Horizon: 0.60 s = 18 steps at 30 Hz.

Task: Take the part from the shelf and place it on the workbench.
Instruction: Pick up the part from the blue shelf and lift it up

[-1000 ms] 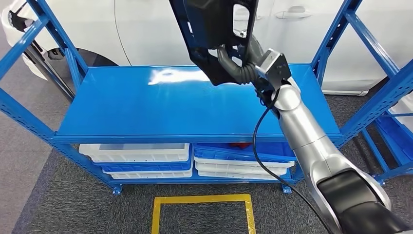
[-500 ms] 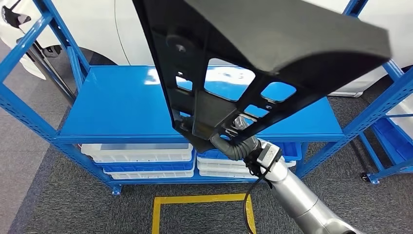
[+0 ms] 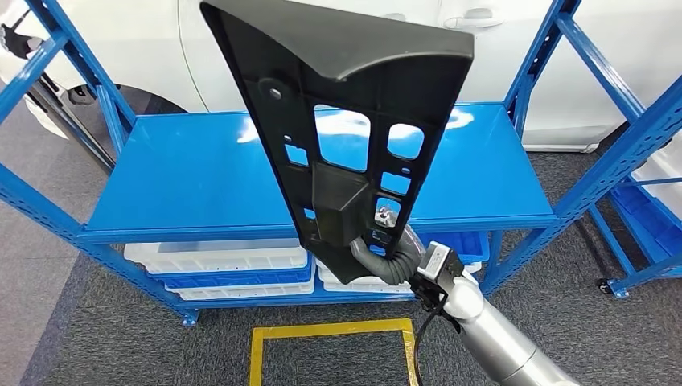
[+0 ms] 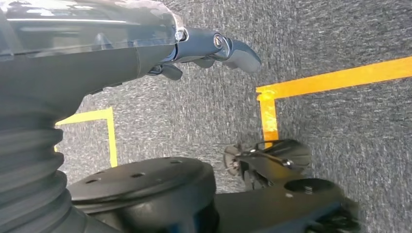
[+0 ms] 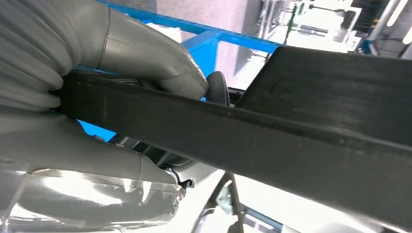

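While its thumb wraps one edge, right hand grips black part.

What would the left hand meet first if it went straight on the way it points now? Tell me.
Probably the floor. In its wrist view the left hand hangs with nothing in its fingers, pointing toward grey carpet with yellow tape beyond. Nothing shows between, though depth is hard to judge.

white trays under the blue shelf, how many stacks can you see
2. One stack of white trays sits at the left under the blue shelf; a second stack sits right of it, largely hidden by the black part held in the right hand. More may be hidden.
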Tool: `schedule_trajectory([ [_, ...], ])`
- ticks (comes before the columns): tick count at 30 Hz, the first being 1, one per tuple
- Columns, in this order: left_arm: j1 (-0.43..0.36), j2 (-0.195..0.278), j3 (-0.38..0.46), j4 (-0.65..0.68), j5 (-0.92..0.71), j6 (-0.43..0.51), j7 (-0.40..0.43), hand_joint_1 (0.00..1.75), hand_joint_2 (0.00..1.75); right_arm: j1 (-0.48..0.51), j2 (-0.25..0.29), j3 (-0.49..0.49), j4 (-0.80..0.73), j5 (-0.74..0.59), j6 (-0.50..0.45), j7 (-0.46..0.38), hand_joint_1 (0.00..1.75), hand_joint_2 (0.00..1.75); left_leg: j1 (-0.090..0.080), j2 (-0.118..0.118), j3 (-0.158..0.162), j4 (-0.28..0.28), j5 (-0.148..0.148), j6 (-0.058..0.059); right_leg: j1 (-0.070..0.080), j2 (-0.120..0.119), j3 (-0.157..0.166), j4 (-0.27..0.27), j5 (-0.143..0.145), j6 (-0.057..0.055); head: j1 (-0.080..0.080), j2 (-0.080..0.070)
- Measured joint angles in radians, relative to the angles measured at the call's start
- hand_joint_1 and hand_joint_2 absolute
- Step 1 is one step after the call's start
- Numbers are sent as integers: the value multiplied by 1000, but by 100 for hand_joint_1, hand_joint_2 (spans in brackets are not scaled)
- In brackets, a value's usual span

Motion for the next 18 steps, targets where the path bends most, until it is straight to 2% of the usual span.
schedule_trajectory([
  [2,-1,0,1,0,1,-5,1,0,175,8,-10,-2,0,-5,-3,2,166,175,-2,-6,66,-133,50,12,2,2,0,1,2,5,0,0],
  [3,-2,0,2,0,1,-7,2,0,175,13,-13,-5,0,-5,-5,3,166,175,-5,-9,81,-166,60,17,2,3,-1,1,3,9,0,0],
  [6,-1,-1,2,0,1,-14,3,0,175,37,-16,-13,-3,-5,-11,2,166,175,-8,-9,83,-183,72,33,2,4,-4,-1,9,27,0,0],
  [7,-2,-1,2,0,0,-16,4,0,175,44,-16,-18,-5,-5,-14,2,166,175,-7,-7,82,-190,80,40,2,5,-7,5,1,33,0,0],
  [8,-3,-2,2,0,0,-18,4,0,175,50,-16,-24,-7,-4,-16,1,166,175,-5,-5,79,-198,89,47,2,5,-15,23,-20,36,0,0],
  [9,-6,-3,2,0,-1,-20,4,0,175,54,-15,-30,-9,-4,-18,0,166,175,-4,-3,75,-205,97,54,3,6,-29,62,-55,38,0,0],
  [11,-8,-4,2,0,-3,-22,4,0,175,63,-14,-40,-11,-5,-19,-2,166,175,-7,0,61,-205,109,60,1,6,-67,182,-139,40,1,0],
  [12,-8,-4,2,0,-4,-23,4,0,175,68,-13,-44,-12,-6,-19,-3,166,175,-9,0,51,-204,115,61,0,6,-81,237,-168,41,1,0],
  [13,-8,-4,2,0,-5,-23,4,0,175,73,-13,-49,-12,-6,-20,-3,166,175,-9,1,41,-201,121,61,-1,6,-82,266,-178,42,0,0],
  [14,-8,-4,2,0,-6,-24,4,0,175,78,-13,-54,-13,-6,-20,-3,166,175,-9,1,30,-199,128,60,-2,5,-65,257,-170,43,0,0],
  [15,-8,-4,2,0,-8,-25,4,0,175,80,-13,-59,-15,-7,-20,-3,166,175,-9,1,17,-194,135,58,-4,4,-29,211,-148,44,0,0],
  [17,-8,-4,2,0,-10,-28,4,0,175,83,-13,-69,-22,-8,-20,-4,166,175,-9,1,-5,-182,147,50,-5,0,62,76,-110,44,0,0],
  [18,-8,-4,2,0,-10,-29,4,0,175,86,-13,-73,-27,-9,-20,-6,166,175,-10,0,-10,-178,152,45,-3,0,92,29,-100,40,0,0],
])
